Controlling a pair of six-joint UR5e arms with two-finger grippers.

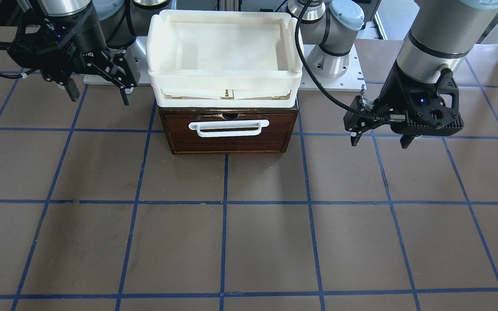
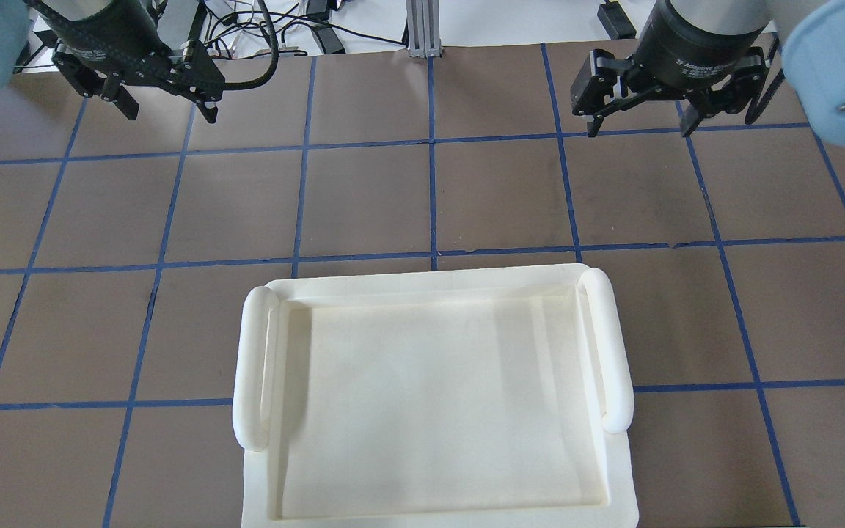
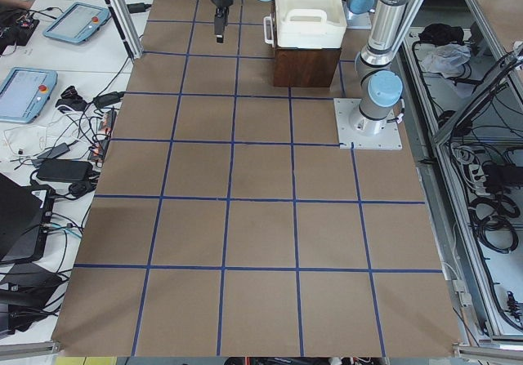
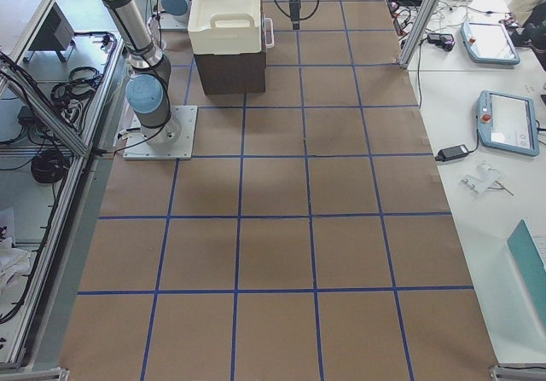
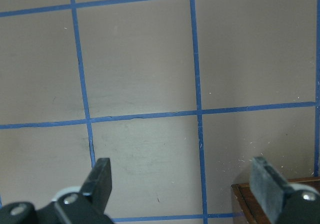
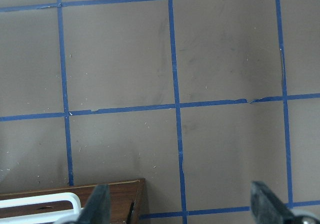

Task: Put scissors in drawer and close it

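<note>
The drawer (image 1: 231, 144) is pushed in flush with its dark brown box, its white bar handle (image 1: 228, 128) facing the front. No scissors show in any view. My left gripper (image 1: 378, 142) hangs open and empty above the table, beside the box on the robot's left; it also shows in the overhead view (image 2: 169, 114). My right gripper (image 1: 100, 98) hangs open and empty on the other side of the box, and shows in the overhead view (image 2: 639, 130). The left wrist view catches a corner of the box (image 5: 245, 199). The right wrist view shows the box top edge (image 6: 100, 191) and the handle (image 6: 40, 201).
Two cream-white plastic trays (image 1: 225, 77) are stacked on top of the drawer box; the upper one (image 2: 254, 359) hides the box from overhead. Brown paper with a blue tape grid (image 1: 266, 242) covers the table. Both arm bases stand behind the box.
</note>
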